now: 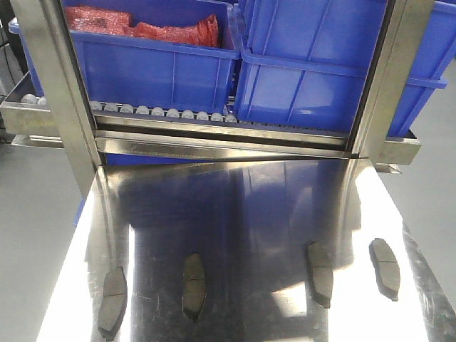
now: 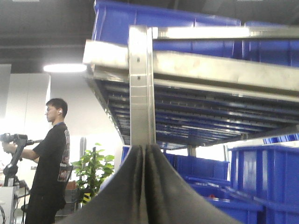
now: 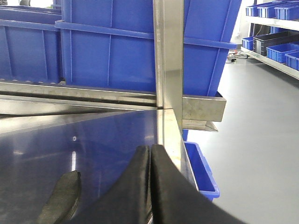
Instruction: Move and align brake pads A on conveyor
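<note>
Several dark-grey brake pads lie in a row near the front of the shiny steel table [image 1: 242,206]: one at far left [image 1: 112,292], one left of centre [image 1: 193,285], one right of centre [image 1: 320,274], one at far right [image 1: 385,267]. The conveyor is behind the table. Neither gripper shows in the front view. My left gripper [image 2: 145,147] is shut on nothing, raised and pointing at a rack post [image 2: 140,84]. My right gripper [image 3: 150,148] is also shut on nothing, low over the table. A brake pad [image 3: 60,198] lies just left of it.
A roller rack holding blue bins [image 1: 157,71] stands behind the table, one bin with red bags [image 1: 142,28]. Steel posts [image 1: 60,100] [image 3: 169,70] rise at the table's back corners. A person [image 2: 51,158] and a plant [image 2: 93,168] stand far left. A blue bin [image 3: 201,172] sits on the floor by the right edge.
</note>
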Robot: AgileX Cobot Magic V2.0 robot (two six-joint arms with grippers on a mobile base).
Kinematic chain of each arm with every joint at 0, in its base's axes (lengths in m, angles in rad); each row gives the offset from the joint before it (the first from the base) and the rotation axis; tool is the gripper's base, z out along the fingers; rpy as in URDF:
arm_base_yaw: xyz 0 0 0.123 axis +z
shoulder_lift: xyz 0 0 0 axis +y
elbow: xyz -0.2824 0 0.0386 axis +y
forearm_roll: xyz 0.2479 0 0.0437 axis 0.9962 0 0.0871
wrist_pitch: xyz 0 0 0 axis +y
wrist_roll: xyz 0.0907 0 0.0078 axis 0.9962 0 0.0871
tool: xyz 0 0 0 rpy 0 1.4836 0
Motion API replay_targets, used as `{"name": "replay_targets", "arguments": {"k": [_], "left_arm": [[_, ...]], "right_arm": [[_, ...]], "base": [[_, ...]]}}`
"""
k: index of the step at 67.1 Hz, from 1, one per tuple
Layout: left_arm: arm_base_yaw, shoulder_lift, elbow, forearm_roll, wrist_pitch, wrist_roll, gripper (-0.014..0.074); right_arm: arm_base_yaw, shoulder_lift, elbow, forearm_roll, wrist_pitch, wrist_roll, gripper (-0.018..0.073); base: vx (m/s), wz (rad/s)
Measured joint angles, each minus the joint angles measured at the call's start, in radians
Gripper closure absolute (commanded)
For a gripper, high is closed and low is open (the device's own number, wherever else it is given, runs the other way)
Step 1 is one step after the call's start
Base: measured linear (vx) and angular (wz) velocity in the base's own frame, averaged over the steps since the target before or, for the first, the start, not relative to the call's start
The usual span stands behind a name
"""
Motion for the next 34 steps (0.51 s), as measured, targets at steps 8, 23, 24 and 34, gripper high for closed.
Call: {"name": "replay_targets", "arguments": {"k": [8,23,24,34], "left_arm": [[0.000,0.154,-0.206,0.001,0.176,0.000,0.0592],[0.000,0.553,-0.563,0.001,0.551,0.000,0.0447],[0.000,0.575,-0.578,0.001,0.574,0.000,0.0431],[0.000,0.792,-0.711,0.002,0.716,0.000,0.0207]], "right_arm": [[0.000,0.000,0.000,0.000,0.001,0.000,0.0566],[0.000,0.000,0.000,0.000,0.001,0.000,0.0566],[0.000,0.000,0.000,0.000,0.001,0.000,0.0566],[0.000,0.000,0.000,0.000,0.001,0.000,0.0566]], "base": [[0.00,0.00],[0.00,0.00],[0.00,0.00],[0.00,0.00]]}}
